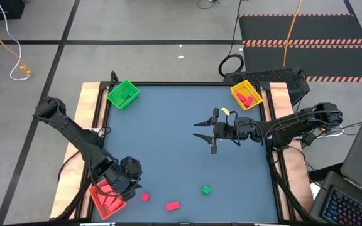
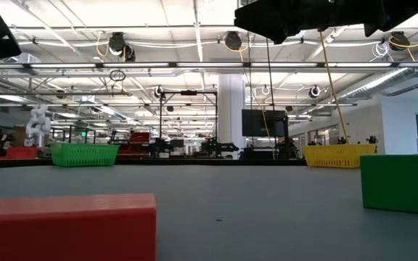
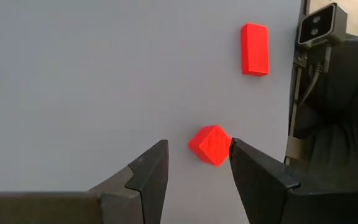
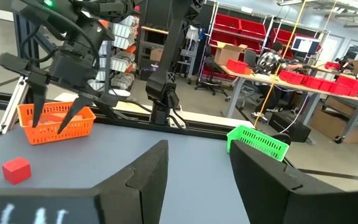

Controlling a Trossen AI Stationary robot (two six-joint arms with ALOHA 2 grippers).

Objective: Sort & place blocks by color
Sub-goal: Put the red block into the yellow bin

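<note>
No words, numbers or signs can be read in any of the pictures. The blocks, the trays and the table have no writing on them. The far-off room has screens and boxes, but they are too small to read.

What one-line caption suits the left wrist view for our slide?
Left gripper, open, hovers over a red cube, with a red bar lying beyond on the table.
</note>
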